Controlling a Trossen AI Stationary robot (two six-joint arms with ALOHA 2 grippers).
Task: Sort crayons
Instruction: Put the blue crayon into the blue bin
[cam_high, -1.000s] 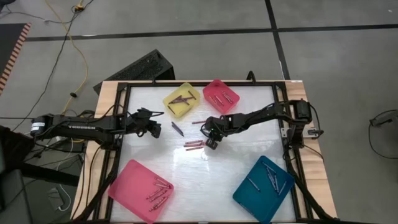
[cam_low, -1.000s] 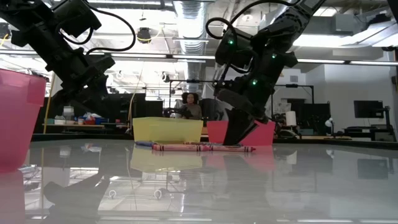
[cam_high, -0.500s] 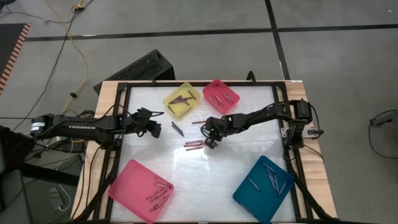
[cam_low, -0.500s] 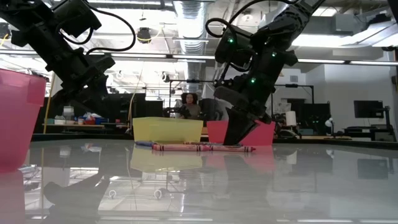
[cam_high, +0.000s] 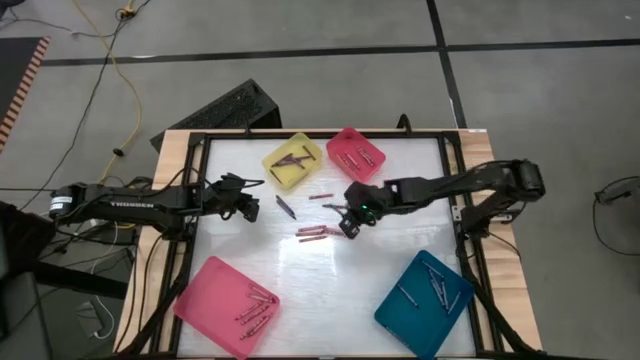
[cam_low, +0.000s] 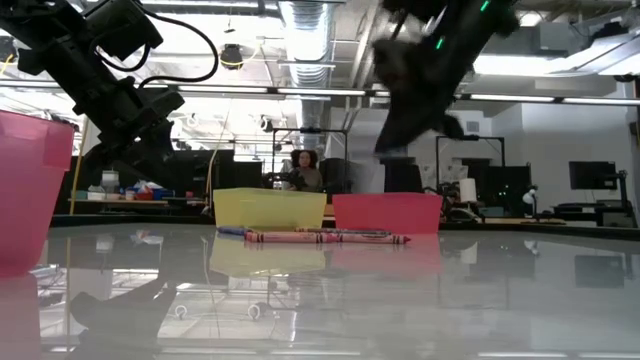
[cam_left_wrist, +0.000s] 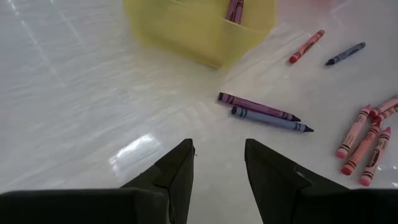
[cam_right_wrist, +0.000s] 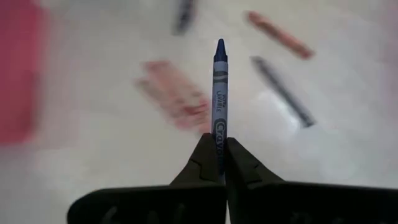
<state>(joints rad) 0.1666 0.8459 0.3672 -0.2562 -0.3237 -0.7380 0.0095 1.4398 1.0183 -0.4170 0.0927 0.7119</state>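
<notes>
- Pinching a blue crayon (cam_right_wrist: 219, 93) in the right gripper (cam_right_wrist: 219, 155), fingers clamped tight on its paper wrap, mid-table above the red crayons (cam_high: 311, 233).
- Lifted since a second ago; was down at the pile.
- Left gripper (cam_left_wrist: 219, 163) part open, empty, near the glossy yellow tray (cam_left_wrist: 186, 31).

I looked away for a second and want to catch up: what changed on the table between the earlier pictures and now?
The right gripper closed on a blue crayon and lifted it off the table's middle. The left gripper stayed open near the yellow tray; the trays and loose crayons did not move.
</notes>
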